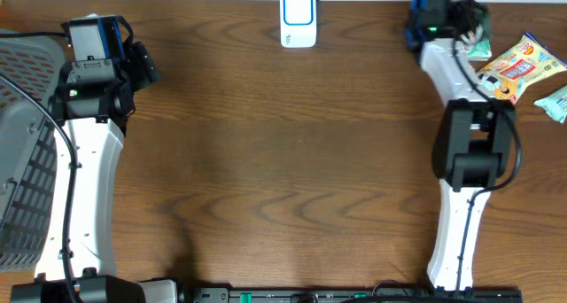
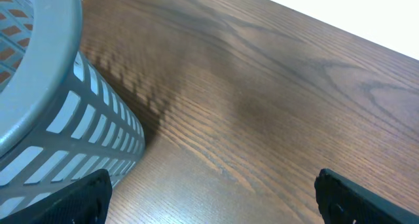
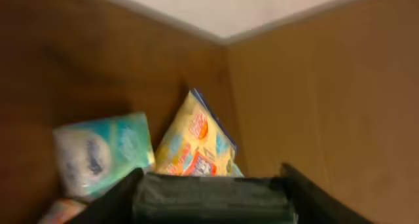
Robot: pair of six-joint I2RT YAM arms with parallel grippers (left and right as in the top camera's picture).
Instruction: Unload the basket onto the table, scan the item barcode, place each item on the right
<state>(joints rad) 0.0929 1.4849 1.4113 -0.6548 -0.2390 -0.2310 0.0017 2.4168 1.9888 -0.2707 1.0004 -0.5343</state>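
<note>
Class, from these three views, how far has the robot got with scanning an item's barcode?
No scan looks done yet: the scanner stands alone at the table's far edge, no item near it. In hand: the right gripper, a dark item between its jaws, is near the yellow packet and teal packet. Left: show the item's barcode to the scanner. The left gripper is open beside the basket.

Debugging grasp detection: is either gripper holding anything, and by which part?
Left gripper is open and empty. Right gripper has a dark item spanning between its jaws, but the view is blurred, so a real grip cannot be told.
</note>
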